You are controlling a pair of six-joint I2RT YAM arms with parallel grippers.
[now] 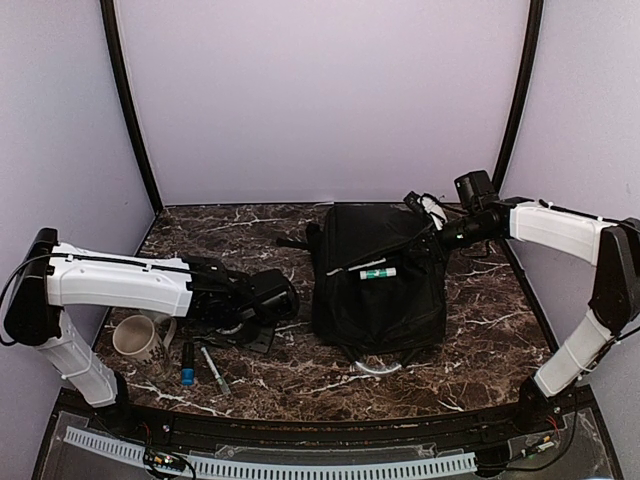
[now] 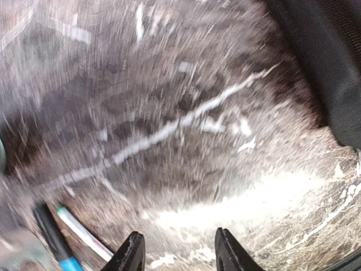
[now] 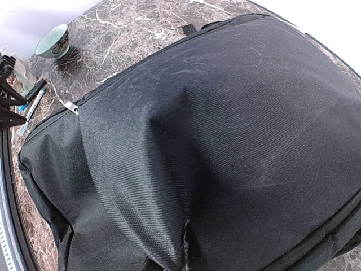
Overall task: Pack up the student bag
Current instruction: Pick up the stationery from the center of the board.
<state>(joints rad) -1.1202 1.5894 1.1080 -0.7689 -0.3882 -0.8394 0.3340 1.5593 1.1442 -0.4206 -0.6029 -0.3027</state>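
student bag [image 1: 378, 275]: soft black woven fabric, rounded rectangle, flat on the marbled surface [image 1: 480, 350], centre-right, long axis near-to-far. Right jaws pressed together, pinching a tented fold at its far-right corner; weave shows only in right wrist view. Left jaws spread, nothing between, left of bag; that view blurred.

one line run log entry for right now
left gripper open, empty, above table by pens | right gripper shut on backpack corner | mug on table

Mug [image 1: 136, 340] left of student bag [image 1: 380, 310]
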